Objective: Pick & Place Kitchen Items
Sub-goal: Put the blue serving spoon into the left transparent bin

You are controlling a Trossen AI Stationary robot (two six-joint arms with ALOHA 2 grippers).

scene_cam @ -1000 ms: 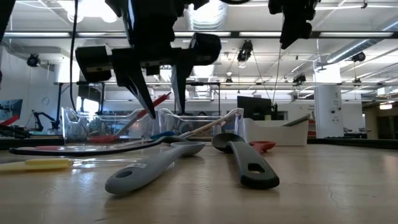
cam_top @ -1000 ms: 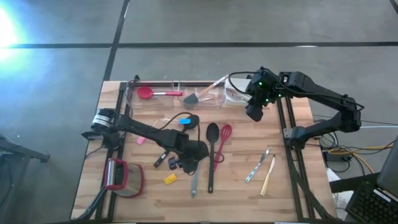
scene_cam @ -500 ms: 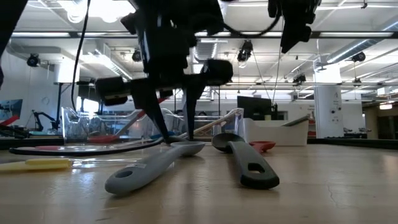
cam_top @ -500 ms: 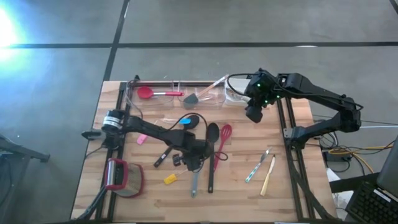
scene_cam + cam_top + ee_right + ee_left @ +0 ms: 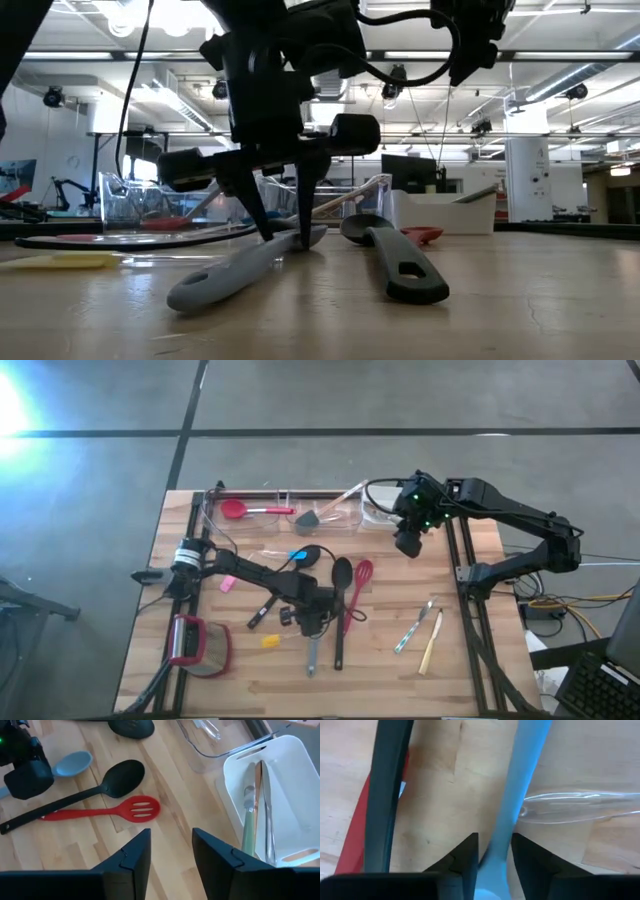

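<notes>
A grey-blue spoon point(image 5: 312, 652) lies on the wooden table point(image 5: 470, 680) near its middle, with its handle end point(image 5: 195, 290) toward the near edge. My left gripper point(image 5: 283, 240) has come down on it and is closing on the narrow part beside the bowl point(image 5: 72, 762). To the right of it lie a black spoon point(image 5: 340, 610) and a red slotted spatula point(image 5: 357, 588). My right gripper point(image 5: 171, 855) hangs open and high at the far right, above the table beside a white tub point(image 5: 280, 795), with nothing between its fingers. My left gripper has the grey-blue spoon's neck point(image 5: 496, 845), just behind the bowl, between its two fingers. The fingers point(image 5: 262, 215) come from above, pointing steeply down, and lie across the handle. The spoon lies flat on the table along its whole length.
A clear tub point(image 5: 280, 515) at the far edge holds a red spoon and a grey spatula. The white tub holds cutlery. A clear plastic utensil point(image 5: 570, 807) lies beside the spoon. A red-framed round object point(image 5: 200, 645), yellow point(image 5: 271, 641) and pink point(image 5: 226, 584) pieces lie left, metal and wooden cutlery point(image 5: 420, 632) right.
My left gripper has come down onto the grey-blue spoon until its fingertips reach the table. It has rolled a little about its own axis, and its fingers have drawn together around the spoon's neck.
</notes>
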